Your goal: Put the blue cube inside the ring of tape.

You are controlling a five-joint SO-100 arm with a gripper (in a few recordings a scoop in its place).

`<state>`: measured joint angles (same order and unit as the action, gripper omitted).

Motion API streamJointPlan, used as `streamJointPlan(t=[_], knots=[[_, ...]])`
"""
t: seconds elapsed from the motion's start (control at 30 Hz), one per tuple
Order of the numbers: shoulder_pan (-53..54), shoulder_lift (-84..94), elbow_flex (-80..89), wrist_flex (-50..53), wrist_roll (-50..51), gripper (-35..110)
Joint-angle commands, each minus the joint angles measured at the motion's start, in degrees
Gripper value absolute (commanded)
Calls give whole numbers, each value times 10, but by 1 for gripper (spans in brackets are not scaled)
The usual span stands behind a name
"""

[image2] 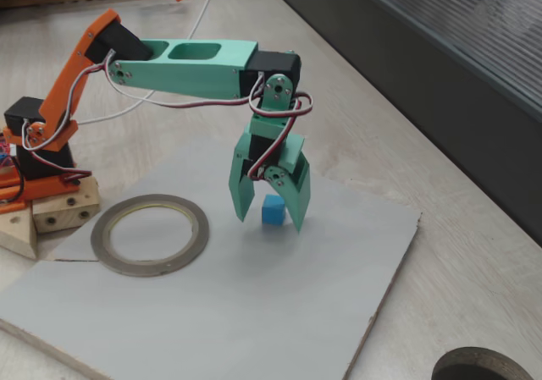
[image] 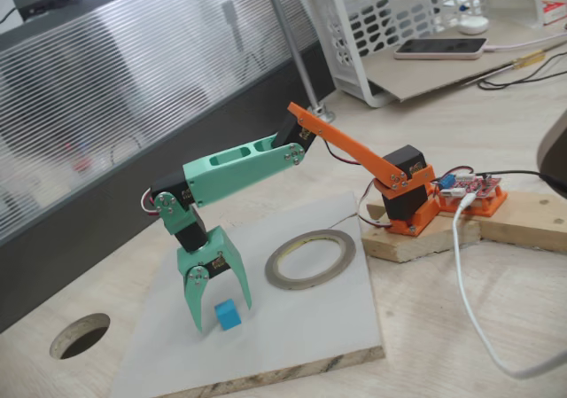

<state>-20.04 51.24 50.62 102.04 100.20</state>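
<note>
- The gripper [image: 218, 314] hangs nose-down over the grey board [image: 292, 345], fingers spread wide, tips at or just above the board.
- The cube [image: 229, 314] sits on the board between the two fingers; in a fixed view [image2: 273, 210] it shows in the gap, nearer the right-hand finger than the left. I see no finger pressing on it.
- So I'd judge this the grasp step: arm lowered around the cube, pinch not yet made, nothing lifted.
- Next, by my reckoning: close squarely on the cube without nudging it aside, since it is off-centre in the gap, then lift and carry it to the tape [image: 310, 259].
- The tape lies flat on the same board, well apart from the cube, towards the arm's orange base [image: 409, 205]. Its middle is bare.
- One fixed view looks across the fingers and shows the cube [image: 229, 314] between the tips.
- The other fixed view shows the tape [image2: 150, 234] more nearly round and open, so the drop spot reads better there.
- A round hole [image: 80, 335] in the tabletop sits off the board; not the target.
</note>
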Motion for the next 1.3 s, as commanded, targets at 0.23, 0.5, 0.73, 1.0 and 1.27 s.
streamJointPlan(t=[0.23, 0.5, 0.73, 1.0, 1.27], knots=[[1, -4, -4, 5, 8, 56], [1, -37, -4, 5, 8, 56], [1, -35, -5, 5, 8, 56], [1, -34, -5, 5, 8, 56], [1, 14, -5, 4, 9, 56]])
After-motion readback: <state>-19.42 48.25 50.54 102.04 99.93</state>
